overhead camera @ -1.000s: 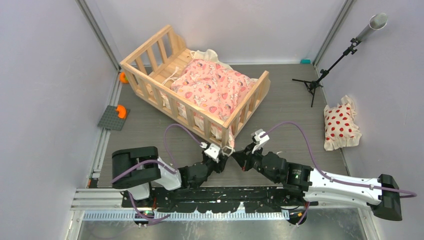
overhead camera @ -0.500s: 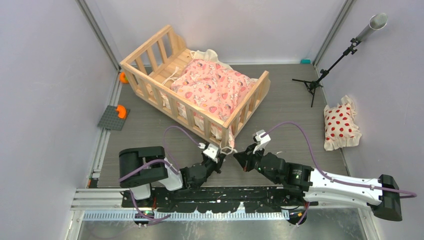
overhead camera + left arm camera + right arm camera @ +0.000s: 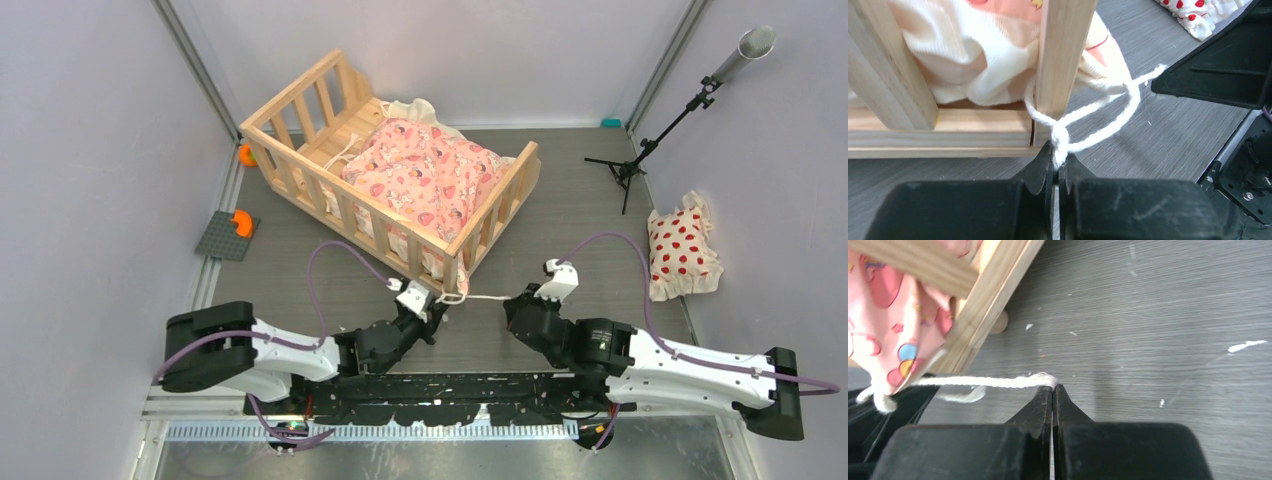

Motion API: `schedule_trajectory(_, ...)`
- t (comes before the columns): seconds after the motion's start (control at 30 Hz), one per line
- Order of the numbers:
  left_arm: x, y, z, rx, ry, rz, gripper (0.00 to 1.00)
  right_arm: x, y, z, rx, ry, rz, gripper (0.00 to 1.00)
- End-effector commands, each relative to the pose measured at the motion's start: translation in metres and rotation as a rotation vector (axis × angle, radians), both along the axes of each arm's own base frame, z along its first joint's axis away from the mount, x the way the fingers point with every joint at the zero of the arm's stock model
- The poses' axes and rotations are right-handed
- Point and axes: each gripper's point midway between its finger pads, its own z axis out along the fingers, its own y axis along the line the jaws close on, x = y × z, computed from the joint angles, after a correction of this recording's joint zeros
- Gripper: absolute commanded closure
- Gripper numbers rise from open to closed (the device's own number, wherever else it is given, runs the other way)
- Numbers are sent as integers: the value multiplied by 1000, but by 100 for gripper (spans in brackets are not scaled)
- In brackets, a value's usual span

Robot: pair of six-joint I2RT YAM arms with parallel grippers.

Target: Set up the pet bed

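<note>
The pet bed (image 3: 497,197), a light wooden slatted crib, stands at the back centre with a pink cartoon-print cushion (image 3: 425,175) lying in it. A cream tie (image 3: 485,297) loops round the bed's near corner post (image 3: 1063,55) and is knotted in front of it. My left gripper (image 3: 437,303) is shut on the tie's knot (image 3: 1060,137) right below that post. My right gripper (image 3: 512,300) is shut on the tie's other end (image 3: 1043,380), which runs taut from the corner across the floor. The left wrist view shows the left gripper (image 3: 1057,161) and the right wrist view shows the right gripper (image 3: 1052,388).
A white pillow with red dots (image 3: 682,250) lies by the right wall. A black tripod stand (image 3: 640,150) rises at the back right. A grey plate with an orange piece (image 3: 228,235) sits by the left wall. The bed's round foot (image 3: 999,324) rests on the grey floor.
My left gripper has shut on the tie at the corner post. My right gripper has drawn back to the right with its end, pulling the tie straight. The left gripper has risen a little.
</note>
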Motion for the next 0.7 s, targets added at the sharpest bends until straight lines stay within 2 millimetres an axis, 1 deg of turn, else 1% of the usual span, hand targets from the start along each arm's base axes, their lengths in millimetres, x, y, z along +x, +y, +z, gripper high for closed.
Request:
schedule_trajectory(0.0, -2, 6, -4, 166, 0, -13, 100, 12, -36, 14, -5, -31, -225, 99)
schedule_trajectory(0.1, -6, 11, -8, 255, 8, -38, 100, 14, -41, 13, -2, -33, -256, 99)
schedule_trajectory(0.2, -16, 16, -15, 318, 31, -99, 100, 13, -52, 9, -15, -20, -306, 99)
schedule_trajectory(0.37, -29, 26, -23, 338, 75, -157, 100, 12, -72, 4, -29, -12, -382, 99)
schedule_trajectory(0.5, -27, 41, -24, 344, 89, -116, 100, 13, -78, -1, -53, 5, -410, 99)
schedule_trajectory(0.63, -17, 58, -23, 342, 103, -33, 100, 15, -81, -6, -96, 34, -439, 99)
schedule_trajectory(0.67, -14, 62, -24, 342, 113, -17, 100, 15, -85, -7, -105, 40, -461, 100)
